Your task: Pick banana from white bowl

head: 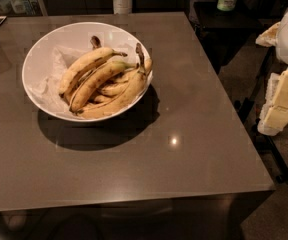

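Grey-brown bench point(184, 149) carried the bowl point(39, 54) on its left half. Bananas lay piled in the bowl on crumpled paper point(49, 84). The banana point(126, 91), long and brown-speckled, lay along the near-right rim, dark stem pointing up. The hand point(279, 104) hung beyond the bench's right edge, well apart from the bowl; it was fully open.

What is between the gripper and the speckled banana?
Nothing visible. The gripper hangs past the table on its right; the banana lies atop the pile in the white bowl, with only bare surface between.
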### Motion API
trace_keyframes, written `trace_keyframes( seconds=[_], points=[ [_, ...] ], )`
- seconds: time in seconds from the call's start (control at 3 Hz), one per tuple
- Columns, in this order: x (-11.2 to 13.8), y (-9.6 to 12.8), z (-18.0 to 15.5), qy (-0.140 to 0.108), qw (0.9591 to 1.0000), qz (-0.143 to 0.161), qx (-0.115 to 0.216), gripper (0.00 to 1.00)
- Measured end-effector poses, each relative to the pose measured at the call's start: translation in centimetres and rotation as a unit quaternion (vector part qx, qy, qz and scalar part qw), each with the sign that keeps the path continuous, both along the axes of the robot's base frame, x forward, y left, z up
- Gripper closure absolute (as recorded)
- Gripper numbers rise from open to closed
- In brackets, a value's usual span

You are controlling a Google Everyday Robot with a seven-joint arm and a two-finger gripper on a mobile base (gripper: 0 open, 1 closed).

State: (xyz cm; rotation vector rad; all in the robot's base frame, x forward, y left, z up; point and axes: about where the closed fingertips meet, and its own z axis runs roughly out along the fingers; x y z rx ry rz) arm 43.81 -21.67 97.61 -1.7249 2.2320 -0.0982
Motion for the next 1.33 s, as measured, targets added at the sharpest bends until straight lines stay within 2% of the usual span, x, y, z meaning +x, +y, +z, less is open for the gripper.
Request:
trace_keyframes(
  seconds=[0.33,0.67,1.0,1.33],
  points=[
    [0.1,0.2,0.1,-0.003,1.0,0.002,-0.002,0.0],
    [1.2,2.5,0.5,-0.003,0.9992,0.035,-0.017,0.0],
    [2.8,5.6,0.1,0.015,0.9958,0.082,-0.036,0.0],
    [4.1,8.5,-0.4,0.029,0.9899,0.129,-0.053,0.0]
  ],
)
